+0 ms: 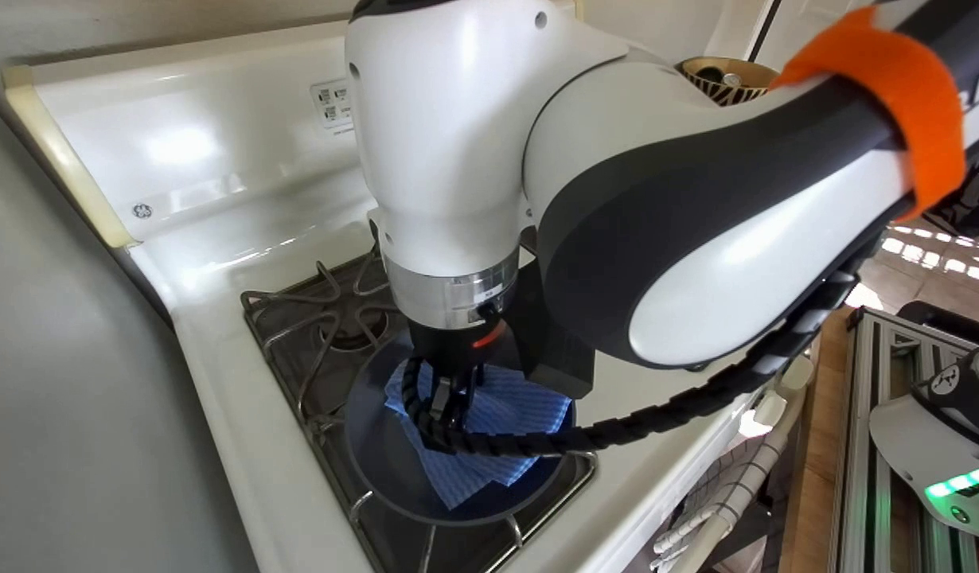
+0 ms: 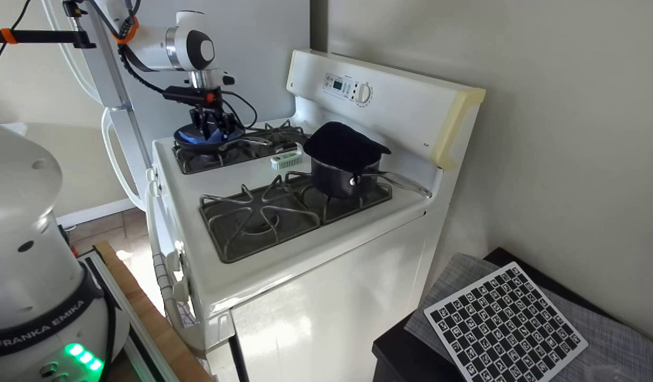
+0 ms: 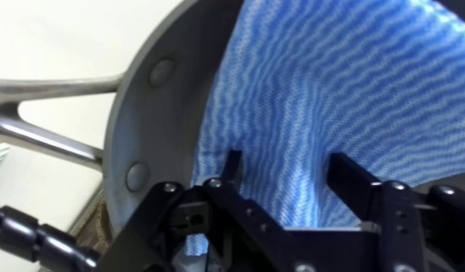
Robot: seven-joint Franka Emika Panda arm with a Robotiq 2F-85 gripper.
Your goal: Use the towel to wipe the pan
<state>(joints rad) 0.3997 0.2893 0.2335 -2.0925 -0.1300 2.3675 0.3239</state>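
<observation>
White stove (image 2: 225, 178) across the middle of the frame in an exterior view, backed by a plain wall (image 2: 517, 132) filling the upper right, with a dark pot (image 2: 332, 178) near the centre. Pan (image 1: 378, 446) on the stove, low centre of the frame in an exterior view, directly beneath the arm (image 1: 585, 191); metal handle (image 3: 66, 88) reaching out to the left edge in the wrist view. Towel (image 3: 330, 98) lying inside the pan, rumpled and loosely spread, covering the centre and upper right of the wrist view, with bare pan showing at left. Tool (image 3: 285, 162) pointing down into the pan, fingers (image 3: 347, 181) apart at lower centre of the same frame, one to each side of a raised fold of towel; partly spread, no firm pinch to be seen. Cannot make out any contact between tips and pan bottom. Looks like the gripping step, judging by that fold between the fingers, with wiping probably not yet under way. Next, bring the fingers together on the fold, low enough to catch plenty of towel but without digging into the pan. Then, with a sure hold, press lightly and sweep toward the bare left side, keeping the towel flat under the tool. Better to go gently sideways: apt to shift the pan otherwise. Worth watching the cable (image 1: 545, 443) too, slung low across the pan at lower centre in an exterior view, for fear of a snag.
</observation>
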